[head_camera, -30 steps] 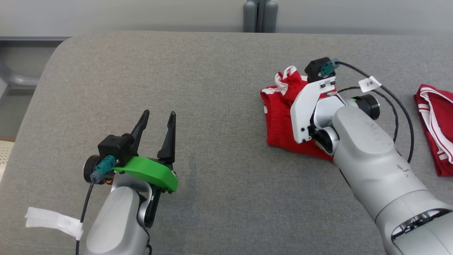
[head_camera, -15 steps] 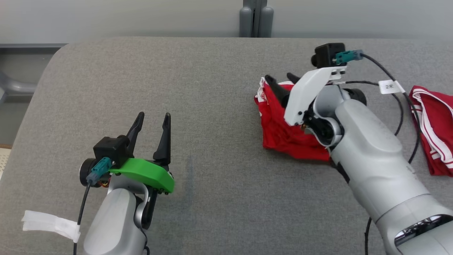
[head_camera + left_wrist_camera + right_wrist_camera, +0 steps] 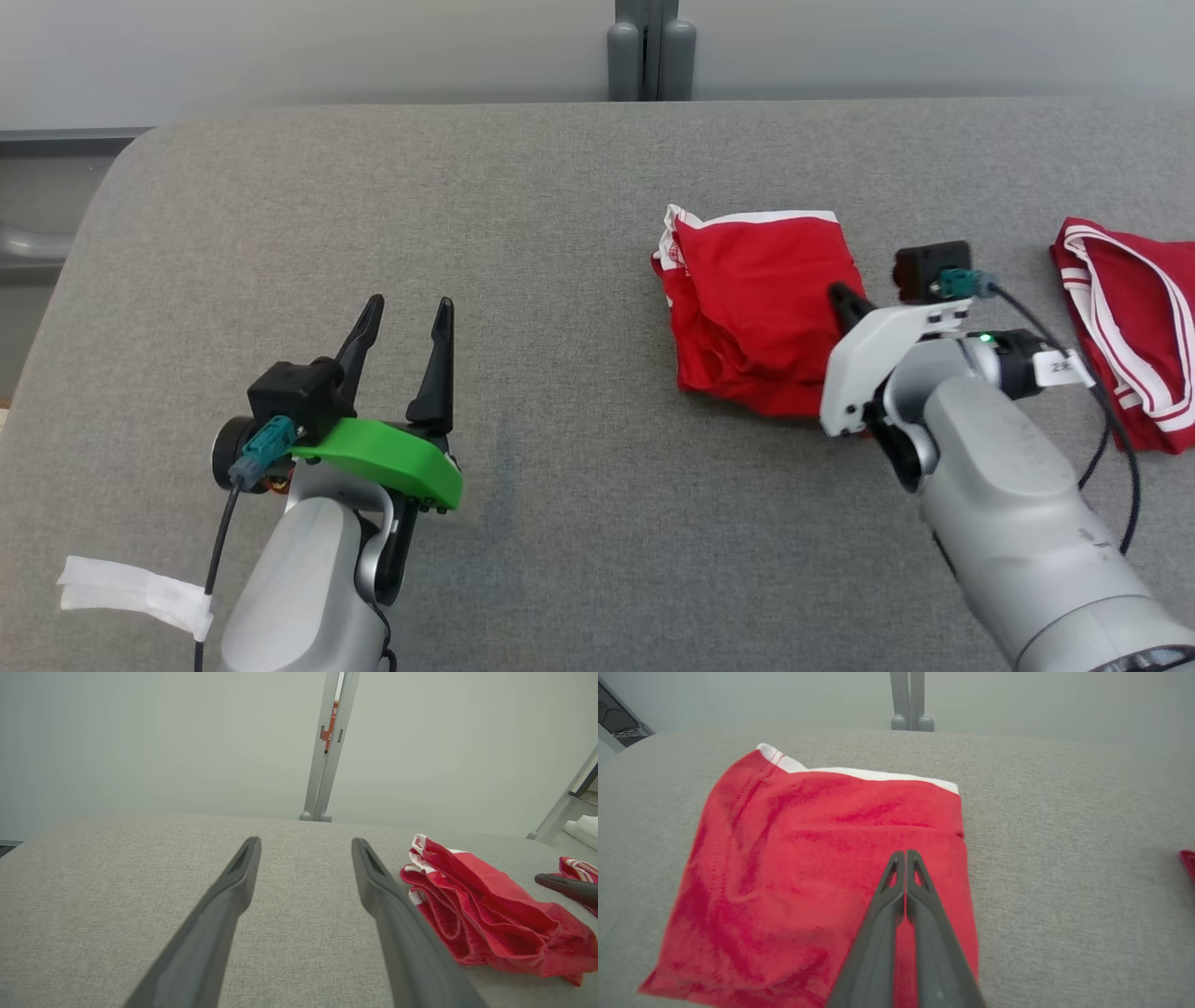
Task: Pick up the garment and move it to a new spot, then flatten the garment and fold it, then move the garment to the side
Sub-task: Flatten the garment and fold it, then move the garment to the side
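1. The garment (image 3: 756,308), red with white trim, lies folded into a rough square on the grey surface (image 3: 523,215), toward 2 o'clock in my head view. A second red garment (image 3: 1130,327) sits well apart at its 3 o'clock.
2. My right fingers (image 3: 887,905) are pressed together on nothing, tips over the garment's 3 o'clock edge. They do not touch the cloth. My left fingers (image 3: 431,369) are spread wide and empty, off toward 8 o'clock.
3. I judge it light, soft and limp. Lifted by one layer, it would sag and unfold.
4. I'd pinch through all layers at the 3 o'clock edge, or drag it low across the surface.
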Motion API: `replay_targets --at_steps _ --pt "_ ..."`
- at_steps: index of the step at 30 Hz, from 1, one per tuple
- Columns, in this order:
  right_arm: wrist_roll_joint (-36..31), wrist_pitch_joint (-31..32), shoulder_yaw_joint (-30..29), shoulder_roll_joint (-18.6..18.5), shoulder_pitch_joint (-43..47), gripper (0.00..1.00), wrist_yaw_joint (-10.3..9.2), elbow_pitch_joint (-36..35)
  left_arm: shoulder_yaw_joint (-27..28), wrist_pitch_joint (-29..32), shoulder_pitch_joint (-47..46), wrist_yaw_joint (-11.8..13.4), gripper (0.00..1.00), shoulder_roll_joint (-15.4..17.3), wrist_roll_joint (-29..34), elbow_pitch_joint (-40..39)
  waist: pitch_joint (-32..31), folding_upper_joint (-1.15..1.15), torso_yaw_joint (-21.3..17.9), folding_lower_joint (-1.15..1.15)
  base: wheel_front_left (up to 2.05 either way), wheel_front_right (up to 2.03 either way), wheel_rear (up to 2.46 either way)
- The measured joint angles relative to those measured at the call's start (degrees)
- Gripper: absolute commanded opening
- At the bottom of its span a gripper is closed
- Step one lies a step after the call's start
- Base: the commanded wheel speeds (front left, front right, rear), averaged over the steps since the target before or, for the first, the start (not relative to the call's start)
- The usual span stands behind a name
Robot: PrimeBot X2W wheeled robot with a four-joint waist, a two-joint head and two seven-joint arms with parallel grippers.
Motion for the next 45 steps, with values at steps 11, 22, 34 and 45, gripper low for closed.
replay_targets --at_steps 11,22,34,45 --pt "15.0 1.4 20.9 3.6 7.3 0.00 0.01 -11.8 -0.2 0.0 -0.2 0.0 1.00 0.0 -0.4 0.4 0.1 0.00 2.0 0.00 0.00 0.00 0.00" --pt "20.0 -8.1 17.2 2.7 7.0 1.00 -0.01 -22.6 4.3 0.0 2.1 0.1 1.00 0.0 1.2 -0.4 -1.5 0.00 -0.7 0.00 0.00 0.00 0.00" --pt "3.8 -10.5 -3.9 -6.5 14.7 1.00 -0.01 -27.8 8.2 0.0 5.6 0.1 1.00 0.0 3.0 -3.7 -4.3 0.00 -4.5 0.00 0.00 0.00 0.00" --pt "2.6 -6.4 -8.8 -7.2 20.7 1.00 -0.01 -29.5 11.1 0.0 9.5 0.0 1.00 0.5 4.4 -6.0 -5.8 0.00 -7.1 0.00 0.00 0.00 0.00"
